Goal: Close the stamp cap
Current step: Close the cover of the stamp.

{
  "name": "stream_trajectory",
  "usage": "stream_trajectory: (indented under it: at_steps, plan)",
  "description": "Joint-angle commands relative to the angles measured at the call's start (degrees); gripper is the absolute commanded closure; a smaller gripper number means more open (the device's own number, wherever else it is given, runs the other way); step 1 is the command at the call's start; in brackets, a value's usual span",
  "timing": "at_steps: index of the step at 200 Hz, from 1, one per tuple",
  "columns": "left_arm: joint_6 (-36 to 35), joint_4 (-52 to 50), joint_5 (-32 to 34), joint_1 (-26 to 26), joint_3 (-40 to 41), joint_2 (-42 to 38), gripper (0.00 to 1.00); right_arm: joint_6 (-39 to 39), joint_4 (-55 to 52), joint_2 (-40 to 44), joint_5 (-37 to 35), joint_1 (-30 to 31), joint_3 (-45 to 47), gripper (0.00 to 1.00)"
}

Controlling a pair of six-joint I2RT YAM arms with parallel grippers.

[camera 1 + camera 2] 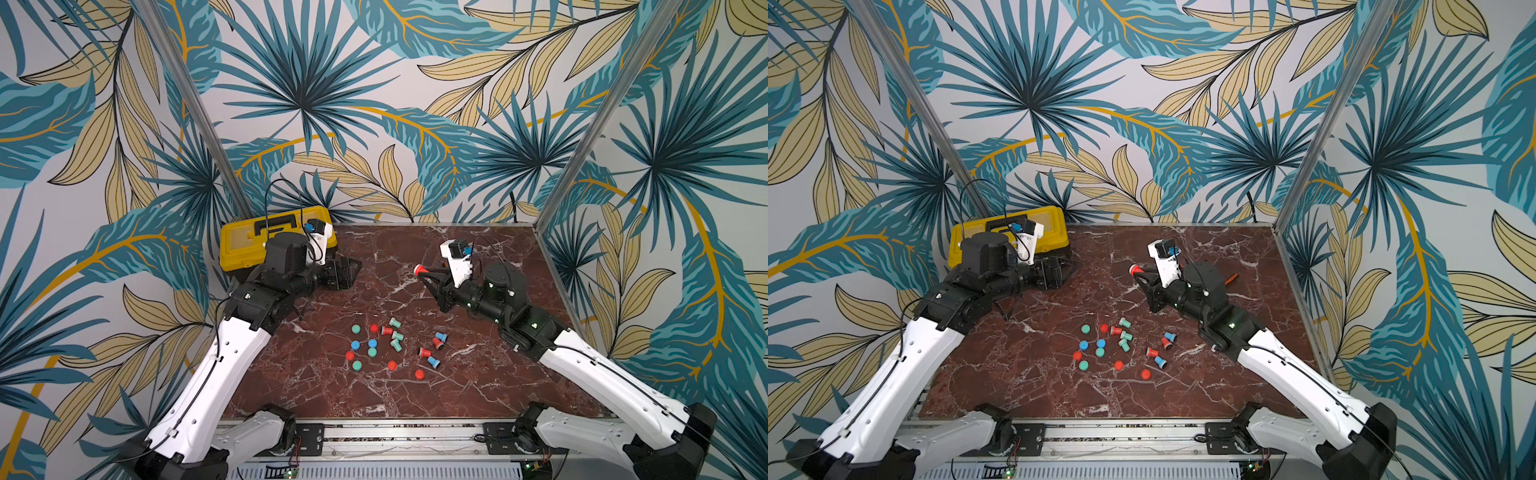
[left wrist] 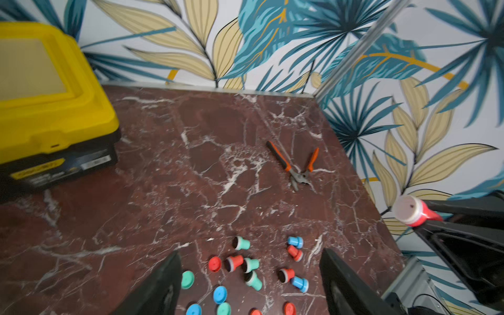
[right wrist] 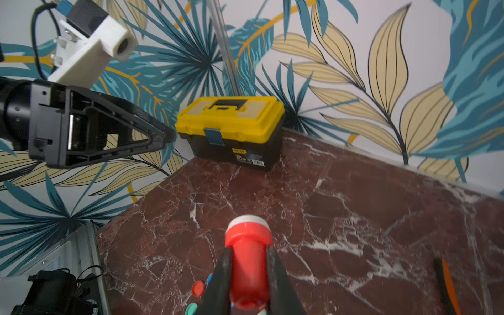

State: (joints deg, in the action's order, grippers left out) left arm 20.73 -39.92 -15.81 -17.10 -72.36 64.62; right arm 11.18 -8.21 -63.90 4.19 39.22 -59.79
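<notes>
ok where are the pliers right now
In the left wrist view the pliers lie on the marble table near its right edge, beside the right arm.

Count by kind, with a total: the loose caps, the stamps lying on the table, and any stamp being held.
Loose caps: 9
Stamps lying loose: 8
Red stamp in the right hand: 1
Total: 18

Smooth marble-look tabletop (image 1: 374, 399); glossy plastic red stamp (image 3: 248, 261); matt yellow-and-black plastic toolbox (image 3: 259, 125)
</notes>
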Motion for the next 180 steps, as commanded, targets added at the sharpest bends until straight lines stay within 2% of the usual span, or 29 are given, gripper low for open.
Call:
stream_trajectory:
  at_steps: [1,31,76,93,120,148,180]
  plan:
    - [-5.03,-2.18,1.56,2.89,1.66,1.08,0.19,8.42,-13.85,-2.90,-4.28,0.21,-2.84,1.00]
    - [-9.61,-1.73,8.47,3.48,3.39,1.15,0.19,16.69,-22.55,-6.38,-3.25,0.20,-3.60,1.00]
    - [-14.38,2.69,16.56,3.48,10.71,-0.91,0.19,22.77,-28.89,-11.25,5.23,0.37,-1.14,1.00]
    - [-13.62,3.82,16.23,3.50,12.14,-2.65,0.19,24.39,-30.56,-12.46,6.36,0.58,0.15,1.00]
    - [-16.40,4.02,16.10,3.52,11.56,-5.29,0.18,26.37,-34.58,-14.73,4.86,2.25,0.62,1.00]
    - [-18.51,4.06,17.74,3.61,11.79,-6.42,0.15,27.74,-33.60,-16.99,5.55,4.26,3.08,1.00]
    - [-18.53,3.98,14.23,3.57,13.10,-6.71,0.14,28.62,-32.03,-21.68,8.04,6.46,4.33,1.00]
